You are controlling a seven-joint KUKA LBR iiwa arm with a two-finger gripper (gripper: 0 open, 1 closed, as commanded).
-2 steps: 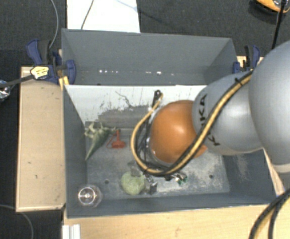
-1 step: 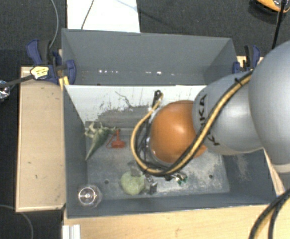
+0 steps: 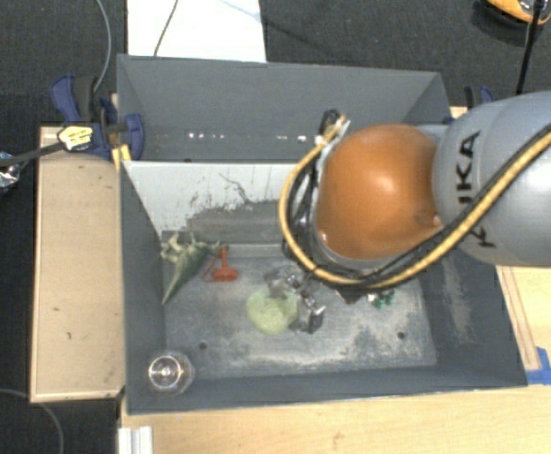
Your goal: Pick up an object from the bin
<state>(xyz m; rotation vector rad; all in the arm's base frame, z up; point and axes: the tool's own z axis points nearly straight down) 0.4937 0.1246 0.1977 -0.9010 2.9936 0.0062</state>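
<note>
My gripper (image 3: 299, 303) reaches down to the bin floor near the middle, its metal fingers right beside a pale green rounded lump (image 3: 268, 312) that lies just to its left. Whether the fingers touch the lump I cannot tell. A small green thing (image 3: 381, 300) peeks out to the right of the gripper, mostly hidden under the arm.
A green pointed toy (image 3: 184, 260) and a small orange-red piece (image 3: 223, 268) lie at the bin's left back. A clear round cup (image 3: 167, 372) sits in the front left corner. The arm with its orange cover hangs over the bin's right half.
</note>
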